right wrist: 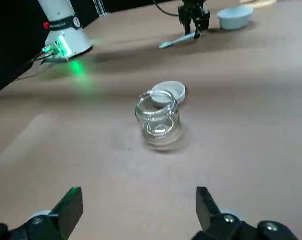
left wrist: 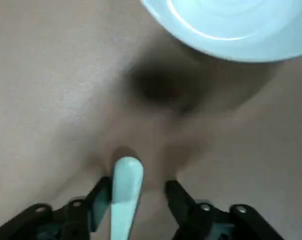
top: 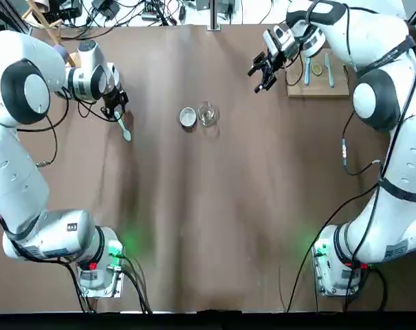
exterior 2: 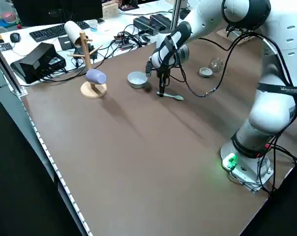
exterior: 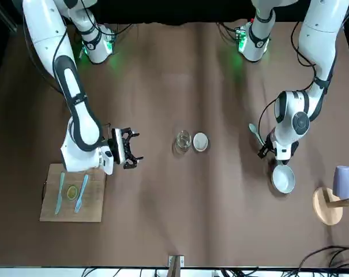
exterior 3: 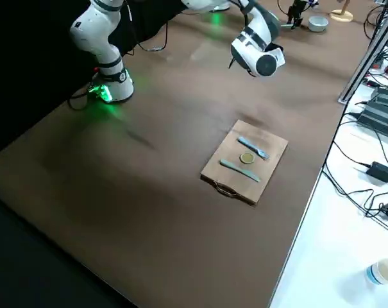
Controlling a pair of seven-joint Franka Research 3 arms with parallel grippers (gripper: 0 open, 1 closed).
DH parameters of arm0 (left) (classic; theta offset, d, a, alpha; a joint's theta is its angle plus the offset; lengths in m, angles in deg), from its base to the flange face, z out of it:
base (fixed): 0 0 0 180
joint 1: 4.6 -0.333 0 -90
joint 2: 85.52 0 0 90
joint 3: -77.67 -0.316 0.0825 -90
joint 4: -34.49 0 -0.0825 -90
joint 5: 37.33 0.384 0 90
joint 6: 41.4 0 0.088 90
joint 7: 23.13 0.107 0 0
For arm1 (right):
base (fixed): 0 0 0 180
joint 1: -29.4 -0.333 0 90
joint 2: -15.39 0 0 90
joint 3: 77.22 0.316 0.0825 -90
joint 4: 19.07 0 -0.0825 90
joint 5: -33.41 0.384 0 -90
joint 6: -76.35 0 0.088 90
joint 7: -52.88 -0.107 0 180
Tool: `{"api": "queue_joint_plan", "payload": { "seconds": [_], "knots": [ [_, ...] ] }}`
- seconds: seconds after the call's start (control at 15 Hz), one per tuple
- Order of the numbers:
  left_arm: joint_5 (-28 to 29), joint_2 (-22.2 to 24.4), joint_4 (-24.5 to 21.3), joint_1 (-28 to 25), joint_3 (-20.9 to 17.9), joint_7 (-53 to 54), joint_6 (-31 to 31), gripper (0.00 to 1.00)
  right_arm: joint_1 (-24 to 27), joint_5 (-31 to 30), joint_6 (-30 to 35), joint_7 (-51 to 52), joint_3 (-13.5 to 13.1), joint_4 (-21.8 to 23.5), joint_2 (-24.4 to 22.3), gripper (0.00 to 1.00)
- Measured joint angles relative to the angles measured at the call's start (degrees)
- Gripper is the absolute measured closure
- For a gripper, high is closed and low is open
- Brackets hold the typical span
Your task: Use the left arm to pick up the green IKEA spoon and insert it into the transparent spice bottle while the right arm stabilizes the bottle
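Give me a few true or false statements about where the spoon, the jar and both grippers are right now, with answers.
1. The left gripper has its fingers around the green spoon's handle. True.
2. The right gripper is clamped on the spice bottle. False: it is open and well short of the bottle.
3. The spoon is already inside the bottle. False: it is at the left gripper, far from the bottle.
4. The round cap lies beside the bottle. True.
5. A white bowl sits near the left gripper. True.

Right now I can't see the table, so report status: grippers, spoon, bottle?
Left gripper open, straddling green spoon handle. Right gripper open, apart from spice bottle. Bottle upright, cap beside it.
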Motion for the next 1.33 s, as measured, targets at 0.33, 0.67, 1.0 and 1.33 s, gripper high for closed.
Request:
{"api": "queue_joint_plan", "payload": {
  "seconds": [0.33,0.67,1.0,1.33],
  "knots": [
    [0.0,0.2,0.0,-0.1,-0.1,0.0,-0.6,0.70,-2.2,15.2,0.0,7.6,0.0,3.9,3.6,0.00],
    [0.0,0.4,2.2,0.2,0.5,0.1,-0.6,0.75,-6.3,25.9,-4.2,10.7,0.0,4.2,8.0,0.00],
    [0.0,0.5,10.5,2.0,3.5,0.0,-8.6,0.76,-7.6,36.0,-4.1,17.2,0.0,3.9,10.8,0.00],
    [0.0,1.2,18.6,2.5,9.4,0.2,-14.0,0.76,-10.9,38.2,-6.6,18.0,0.0,1.2,13.0,0.00]
  ]
}}
